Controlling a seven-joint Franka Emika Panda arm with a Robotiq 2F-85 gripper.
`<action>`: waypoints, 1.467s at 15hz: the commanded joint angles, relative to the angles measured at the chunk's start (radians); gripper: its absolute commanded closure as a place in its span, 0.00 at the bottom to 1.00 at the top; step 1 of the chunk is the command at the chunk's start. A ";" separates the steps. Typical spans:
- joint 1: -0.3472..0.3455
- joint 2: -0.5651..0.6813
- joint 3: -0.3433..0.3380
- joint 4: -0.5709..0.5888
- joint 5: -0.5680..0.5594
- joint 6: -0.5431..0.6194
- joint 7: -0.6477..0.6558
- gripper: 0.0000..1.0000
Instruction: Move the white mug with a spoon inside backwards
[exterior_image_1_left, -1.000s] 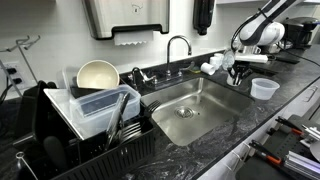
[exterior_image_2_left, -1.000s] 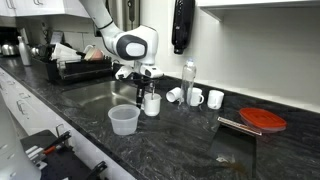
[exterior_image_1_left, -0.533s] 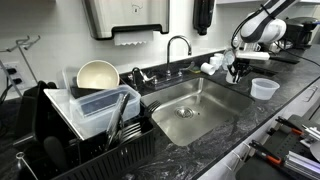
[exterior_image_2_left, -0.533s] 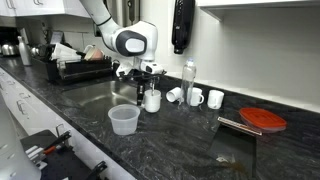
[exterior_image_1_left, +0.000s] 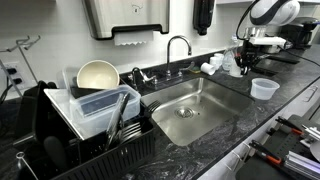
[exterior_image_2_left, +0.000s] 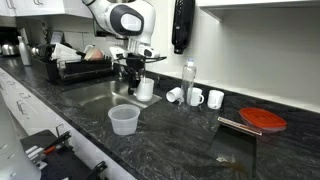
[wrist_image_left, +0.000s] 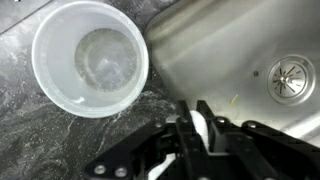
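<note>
The white mug (exterior_image_2_left: 146, 89) is held by its rim between my gripper's (exterior_image_2_left: 138, 78) fingers, just above the dark counter beside the sink. In the wrist view the jaws (wrist_image_left: 196, 128) are shut on the mug's white wall (wrist_image_left: 200, 128), above the sink's edge. In an exterior view the gripper (exterior_image_1_left: 243, 62) hangs behind the plastic tub, and the mug is hard to make out there. I cannot make out the spoon.
A translucent plastic tub (exterior_image_2_left: 123, 120) (wrist_image_left: 90, 55) (exterior_image_1_left: 264, 88) stands in front of the mug. Other white mugs (exterior_image_2_left: 197, 97), a clear bottle (exterior_image_2_left: 188, 80) and a red lid (exterior_image_2_left: 264, 120) lie further along. The sink (exterior_image_1_left: 190, 112), faucet (exterior_image_1_left: 178, 45), dish rack (exterior_image_1_left: 95, 118) and cream bowl (exterior_image_1_left: 97, 75) are alongside.
My gripper has risen and moved slightly away from the wall and toward the sink side with the white mug in it. The mug is farther from the plastic tub.
</note>
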 joint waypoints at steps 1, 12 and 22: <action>-0.015 -0.003 -0.020 0.039 0.006 -0.136 -0.124 0.97; -0.016 -0.008 -0.014 0.018 0.002 -0.107 -0.103 0.97; -0.006 0.132 -0.024 0.241 -0.167 -0.328 -0.421 0.97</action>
